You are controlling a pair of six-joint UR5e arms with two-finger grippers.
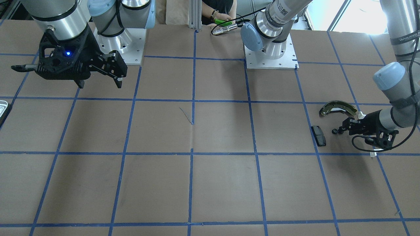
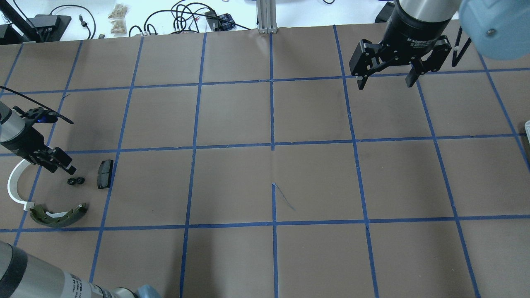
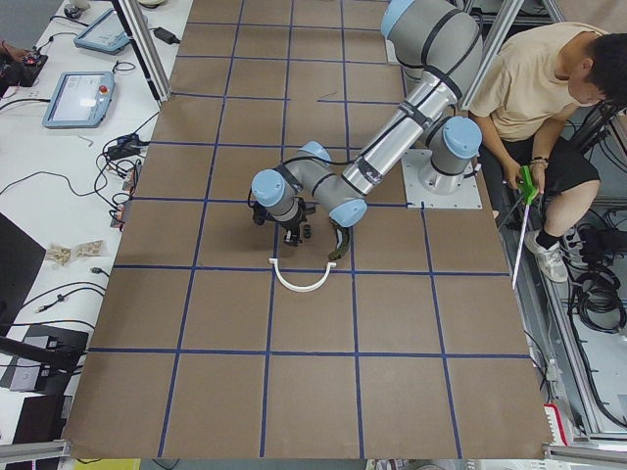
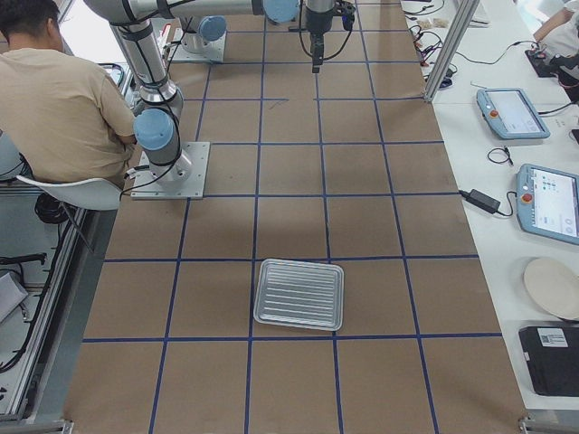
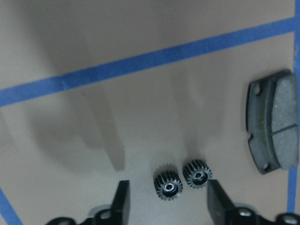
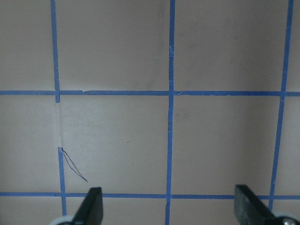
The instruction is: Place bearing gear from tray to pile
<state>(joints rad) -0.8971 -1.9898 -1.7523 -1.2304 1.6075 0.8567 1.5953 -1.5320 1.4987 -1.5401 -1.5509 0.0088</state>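
Left wrist-mounted view shows two bearing gears [image 5: 168, 186] lying on the worktop [image 5: 140, 117] between the parted, empty fingers of the left claw [image 2: 65, 166], beside the black pad [image 5: 273, 126]. Exterior right alone shows the whole tray [image 4: 299, 294], well apart. Right claw [image 2: 385, 85] hangs wide open, empty, above open worktop.
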